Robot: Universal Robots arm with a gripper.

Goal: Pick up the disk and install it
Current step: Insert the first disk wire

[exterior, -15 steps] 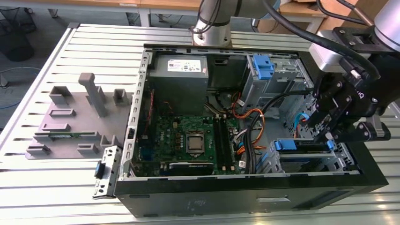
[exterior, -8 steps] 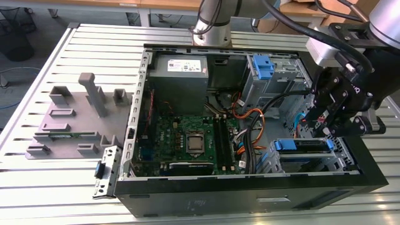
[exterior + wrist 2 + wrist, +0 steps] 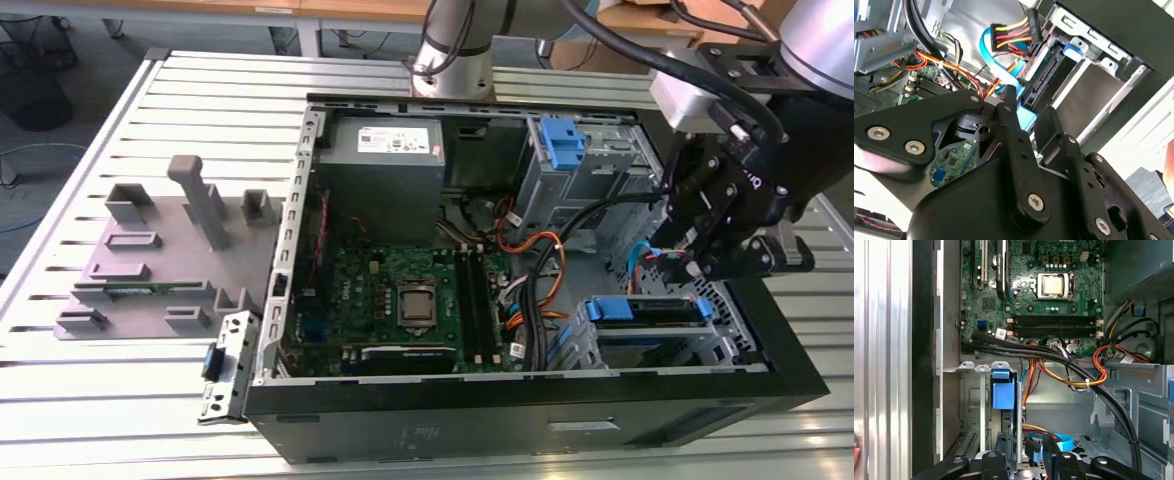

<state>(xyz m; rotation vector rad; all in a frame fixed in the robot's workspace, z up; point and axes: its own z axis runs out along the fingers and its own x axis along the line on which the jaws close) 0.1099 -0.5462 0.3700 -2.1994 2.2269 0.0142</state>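
Disk [image 3: 645, 311] on edge in drive cage [image 3: 571, 348], long axis toward motherboard [image 3: 367, 290]

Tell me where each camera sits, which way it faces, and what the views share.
Exterior view: off the arm, high up, looking down into the open black metal computer case; the grey arm and black claw show.
First wrist view: on the wrist, facing past the claw toward the green motherboard.
Second wrist view: on the wrist, close behind the claw, facing red-yellow-black cables.
Shared: the claw, in all three; the motherboard, in exterior and first wrist views.
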